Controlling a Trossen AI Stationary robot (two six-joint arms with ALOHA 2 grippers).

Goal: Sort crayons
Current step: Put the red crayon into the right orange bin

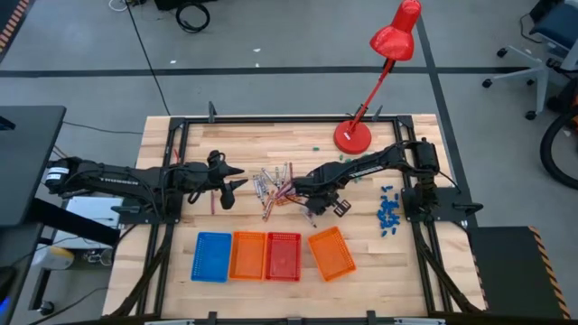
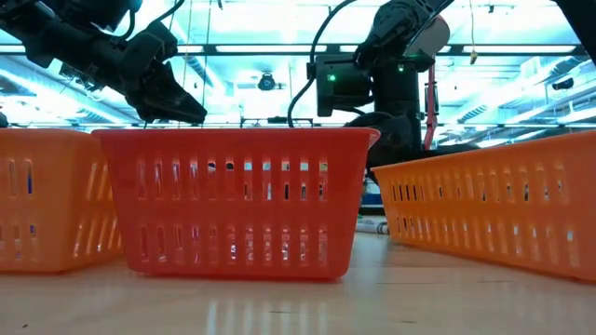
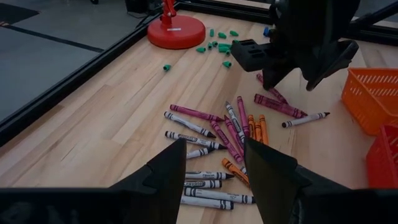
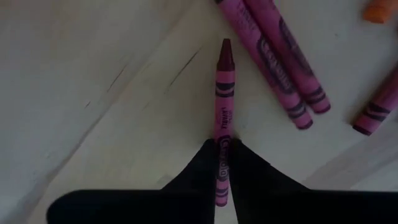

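My right pincer is closed on one purple crayon, pinched near its butt, with the tip pointing straight out ahead of my fingers over the table. Two more purple ones lie just off to one side. I'd say the grip is far back, so I should lift slowly and level, keeping clear of that pair, then carry it toward the baskets. My left pincer hangs partly open and empty, with the pile just ahead.

"Crayola" on crayon wrappers, rest unreadable.
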